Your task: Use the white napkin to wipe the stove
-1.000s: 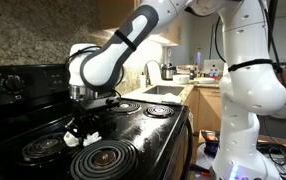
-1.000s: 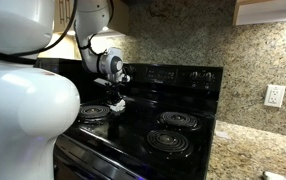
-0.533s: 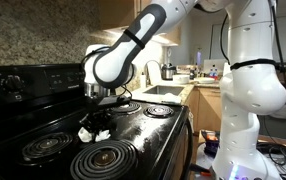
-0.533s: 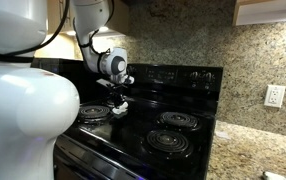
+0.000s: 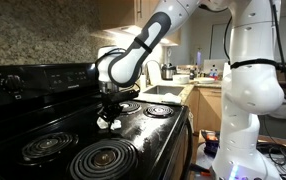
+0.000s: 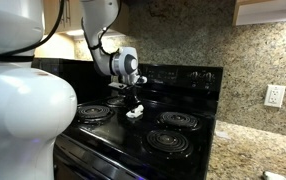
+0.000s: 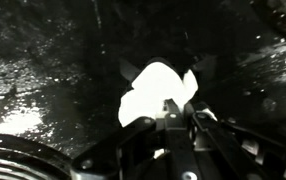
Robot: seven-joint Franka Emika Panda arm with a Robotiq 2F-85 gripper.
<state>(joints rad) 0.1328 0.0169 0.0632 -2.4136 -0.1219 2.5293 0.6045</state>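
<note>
**While the gripper pinches it, the napkin sits mid-stove**

Where the four spiral coil burners leave a bare patch of glossy black top, the small crumpled white napkin (image 5: 108, 122) lies against the surface of the black electric stove (image 5: 155, 136), roughly at the middle of the cooktop. The dark Robotiq gripper (image 5: 109, 112) points straight down onto it from the white arm. In the wrist view its fingers (image 7: 169, 118) are drawn in on the near edge of the wad (image 7: 151, 88), gripping it, and most of the paper bulges out beyond the fingertips onto the wet-looking, streaked black top.

In both exterior views the napkin (image 6: 135, 112) is touching the stove (image 6: 133, 132) between the burners, not on any coil. The large front coil burner (image 5: 101, 160) is near it. The raised black knob panel (image 6: 183, 75) runs along the back, below a speckled granite backsplash (image 6: 253, 50).
</note>
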